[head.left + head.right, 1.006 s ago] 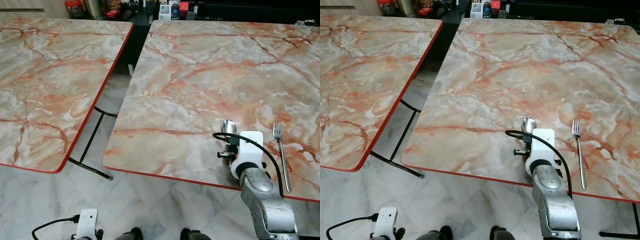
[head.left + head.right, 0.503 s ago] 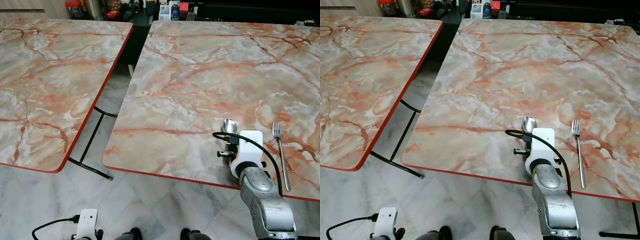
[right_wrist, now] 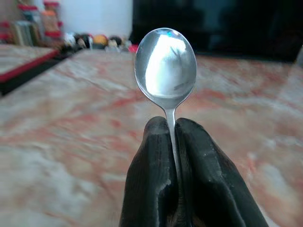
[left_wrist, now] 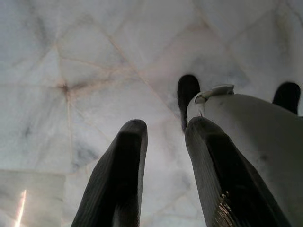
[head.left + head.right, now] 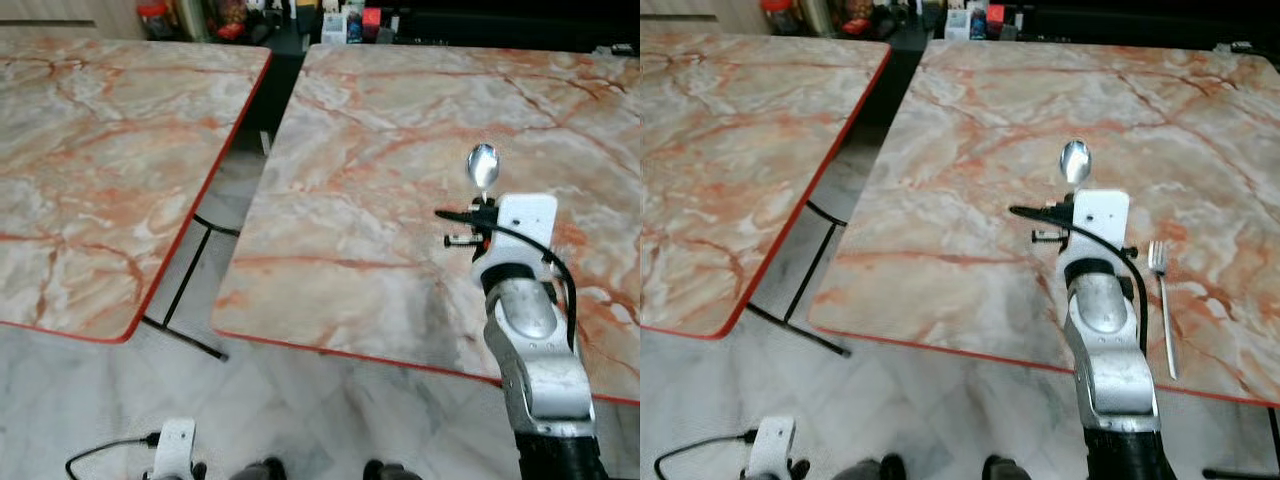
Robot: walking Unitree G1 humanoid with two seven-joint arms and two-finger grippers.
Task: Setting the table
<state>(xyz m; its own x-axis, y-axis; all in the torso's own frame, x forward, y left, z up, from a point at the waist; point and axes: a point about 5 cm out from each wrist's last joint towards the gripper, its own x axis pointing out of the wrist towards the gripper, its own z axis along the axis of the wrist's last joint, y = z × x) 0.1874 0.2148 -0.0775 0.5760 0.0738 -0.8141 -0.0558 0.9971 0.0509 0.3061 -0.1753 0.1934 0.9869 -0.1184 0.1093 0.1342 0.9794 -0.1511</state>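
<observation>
Two arms: our left gripper (image 4: 163,156) hangs idle near the tiled floor (image 4: 94,71), fingers narrowly apart. Our right gripper (image 3: 173,137) is clamped on the spoon (image 3: 165,64) handle, bowl raised above the marble table (image 5: 980,130). Fork (image 5: 1163,310) lies just beside the right arm.

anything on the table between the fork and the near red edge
No, that stretch is bare marble. In the right eye view the fork lies by the right gripper, which holds the spoon, and nothing sits before the red edge.
</observation>
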